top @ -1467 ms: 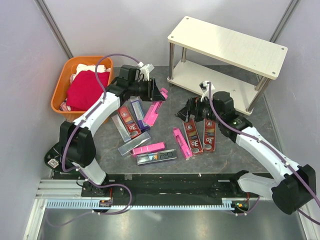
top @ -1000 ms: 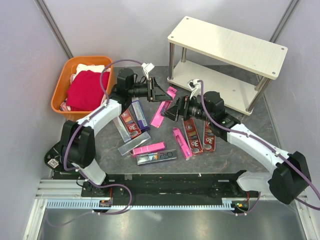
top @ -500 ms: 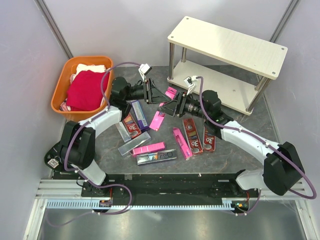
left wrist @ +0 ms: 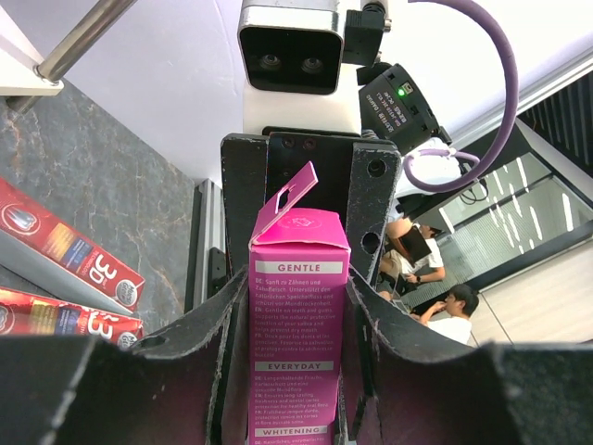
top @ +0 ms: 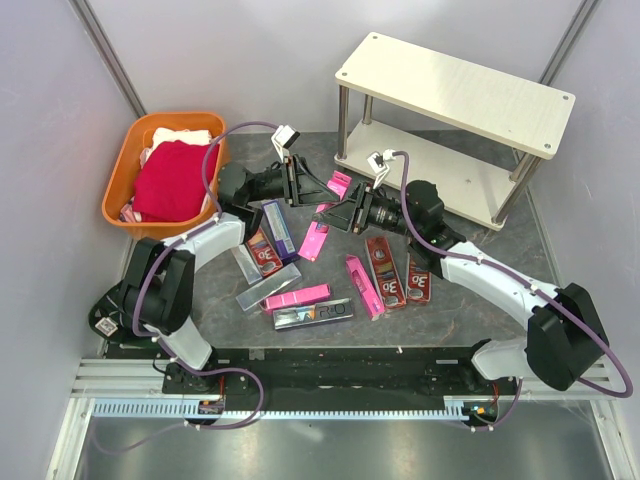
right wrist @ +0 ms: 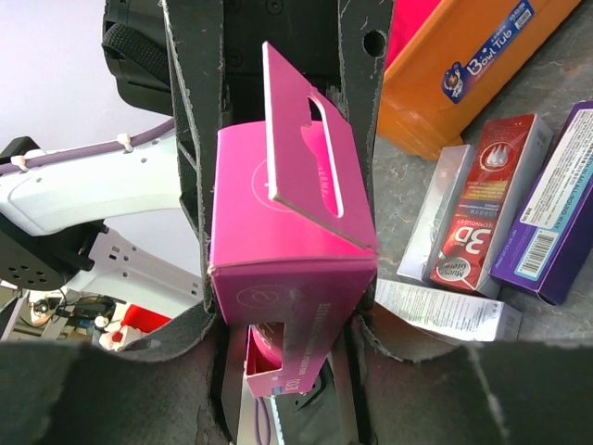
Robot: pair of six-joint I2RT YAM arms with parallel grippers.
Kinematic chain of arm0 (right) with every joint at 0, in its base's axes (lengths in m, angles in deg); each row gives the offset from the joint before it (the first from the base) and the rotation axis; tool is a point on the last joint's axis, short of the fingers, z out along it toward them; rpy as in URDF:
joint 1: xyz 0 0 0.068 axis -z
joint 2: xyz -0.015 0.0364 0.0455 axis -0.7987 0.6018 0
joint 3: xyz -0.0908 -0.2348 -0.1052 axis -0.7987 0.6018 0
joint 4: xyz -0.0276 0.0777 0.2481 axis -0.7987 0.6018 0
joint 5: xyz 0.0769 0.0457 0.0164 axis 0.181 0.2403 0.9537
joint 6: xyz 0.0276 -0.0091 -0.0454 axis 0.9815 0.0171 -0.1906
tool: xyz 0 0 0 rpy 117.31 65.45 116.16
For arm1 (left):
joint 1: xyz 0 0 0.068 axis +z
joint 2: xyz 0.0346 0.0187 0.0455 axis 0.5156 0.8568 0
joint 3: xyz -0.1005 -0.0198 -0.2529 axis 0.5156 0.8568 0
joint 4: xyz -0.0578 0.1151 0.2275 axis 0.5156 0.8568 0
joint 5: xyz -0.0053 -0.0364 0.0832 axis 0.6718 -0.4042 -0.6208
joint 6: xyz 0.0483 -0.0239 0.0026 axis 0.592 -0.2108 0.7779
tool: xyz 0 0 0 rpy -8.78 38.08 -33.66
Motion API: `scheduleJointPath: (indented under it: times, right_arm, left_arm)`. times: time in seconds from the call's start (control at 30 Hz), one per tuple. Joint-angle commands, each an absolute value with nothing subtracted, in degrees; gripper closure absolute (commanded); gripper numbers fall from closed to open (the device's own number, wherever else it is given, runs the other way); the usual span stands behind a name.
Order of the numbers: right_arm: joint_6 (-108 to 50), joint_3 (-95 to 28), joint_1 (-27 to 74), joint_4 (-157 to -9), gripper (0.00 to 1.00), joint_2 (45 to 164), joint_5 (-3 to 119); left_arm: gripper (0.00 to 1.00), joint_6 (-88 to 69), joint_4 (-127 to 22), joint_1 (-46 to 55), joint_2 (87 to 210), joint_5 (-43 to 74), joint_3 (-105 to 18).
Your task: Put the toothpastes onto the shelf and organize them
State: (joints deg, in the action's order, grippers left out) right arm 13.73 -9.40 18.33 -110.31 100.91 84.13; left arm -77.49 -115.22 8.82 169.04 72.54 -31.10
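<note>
A bright pink toothpaste carton hangs above the table between both arms. My left gripper is shut on one end; in the left wrist view the carton fills the gap between the fingers of the left gripper. My right gripper is shut on the other end, fingers against both sides of the carton, its hang tab sticking up. Several more cartons lie on the table: pink, dark red, purple, silver. The shelf stands at the back right with bare boards.
An orange basket holding red cloth sits at the back left, close behind the left arm. Dark red cartons lie under the right wrist and a purple one under the left wrist. The shelf's metal legs stand near the grippers.
The right gripper has moved in to the left gripper and closed its jaws on the free end of the pink carton. The left gripper has kept its hold.
</note>
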Motion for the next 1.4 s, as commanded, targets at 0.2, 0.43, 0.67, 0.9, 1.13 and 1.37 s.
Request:
scheduleJointPath:
  times: [0.2,0.43,0.67,0.9,1.13,1.37]
  right_arm:
    - [11.6,-10.4,18.5,-109.2,0.96,100.7,81.9]
    - [9.9,-10.6,18.6,-105.5,0.99,99.2,81.0]
    - [7.7,-11.3,18.6,-102.0,1.0,97.5,79.3]
    - [5.9,-13.5,18.6,-98.4,1.0,96.0,77.5]
    - [5.2,-15.0,18.6,-96.8,1.0,94.3,75.4]
    - [4.1,-16.9,19.6,-94.6,1.0,92.6,72.6]
  left_arm:
    - [0.47,-81.9,-119.2,8.3,167.6,74.6,-31.0]
    - [0.13,-73.7,-108.7,11.3,163.7,72.4,-30.3]
    - [0.03,-49.2,-71.2,15.0,155.1,61.6,-33.8]
    - [0.0,-33.1,-46.6,15.7,148.8,43.5,-37.1]
    - [0.0,-32.2,-43.1,17.5,146.9,42.1,-36.5]
    - [0.0,-31.7,-41.9,19.1,145.1,43.1,-35.8]
